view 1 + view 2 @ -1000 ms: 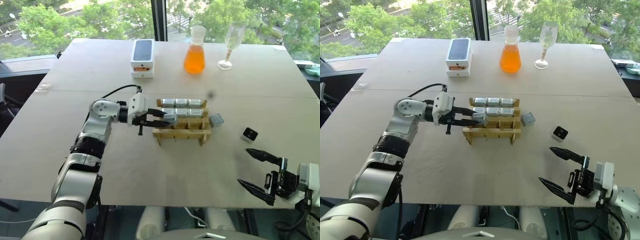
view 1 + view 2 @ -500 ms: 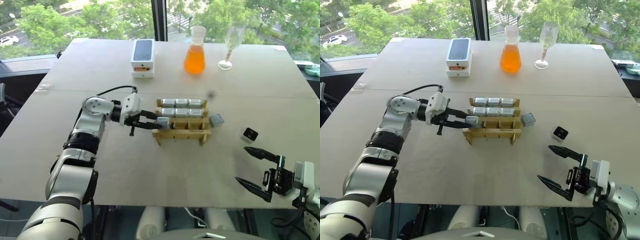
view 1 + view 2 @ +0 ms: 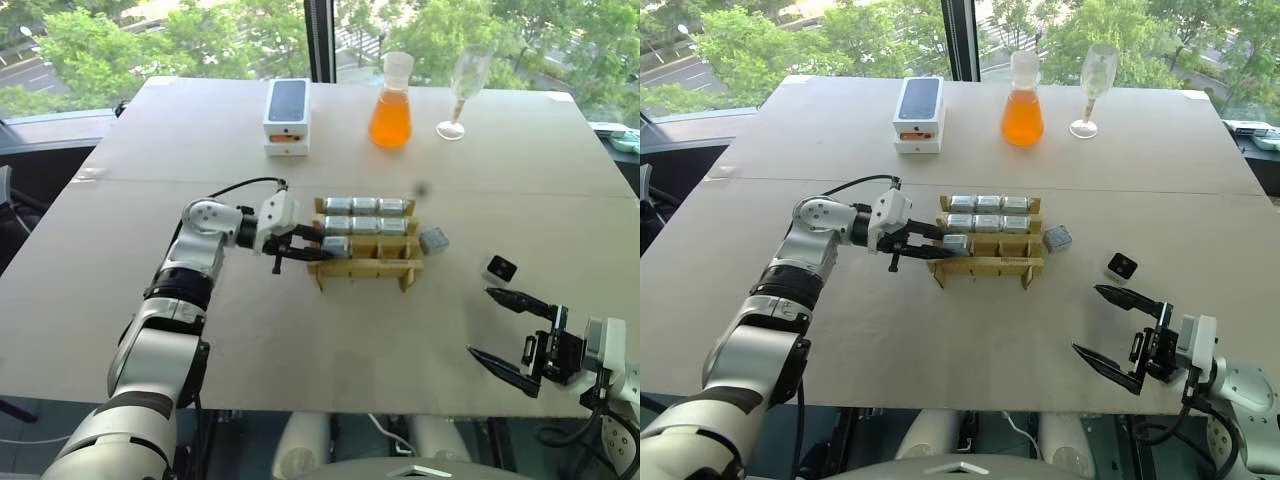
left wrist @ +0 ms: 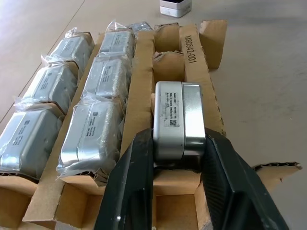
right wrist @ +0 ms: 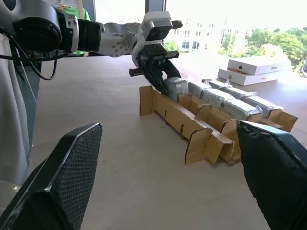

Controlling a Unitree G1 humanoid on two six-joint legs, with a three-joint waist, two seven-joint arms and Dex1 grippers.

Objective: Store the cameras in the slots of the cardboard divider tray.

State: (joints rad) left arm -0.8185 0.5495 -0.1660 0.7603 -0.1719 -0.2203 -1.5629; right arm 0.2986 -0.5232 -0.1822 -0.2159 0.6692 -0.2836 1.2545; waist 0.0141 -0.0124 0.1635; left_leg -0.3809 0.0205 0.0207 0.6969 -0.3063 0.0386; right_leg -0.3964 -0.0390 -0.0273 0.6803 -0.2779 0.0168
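The left gripper (image 4: 178,158) had its 2 black fingers flanking a silver camera (image 4: 175,120) seated in the near-row end slot of the cardboard divider tray (image 3: 362,262). In the left wrist view the pads sat against the camera's sides, but whether they gripped it or had begun to release could not be told. Just beyond the gripper, 6 wrapped cameras (image 4: 98,91) filled the 2 farther rows, and 2 near-row slots past the fingertips stood empty.

The right gripper (image 3: 1118,330) hovered wide open and empty near the tabletop (image 3: 330,340) edge, well apart from the tray. 2 loose cameras lay between it and the tray: a grey one (image 3: 433,240) just beside the tray's end and a black-faced one (image 3: 499,268) nearer the right gripper.

The likeliest risk was the camera riding back out, or tipping askew on the divider strip, if the fingers drew away while rubbing its sides; the light tray could also be dragged along the tabletop.

The left wrist view showed the camera's label and the slot's edges, which the head views left too small to read. The head views alone placed the loose cameras relative to the right gripper.
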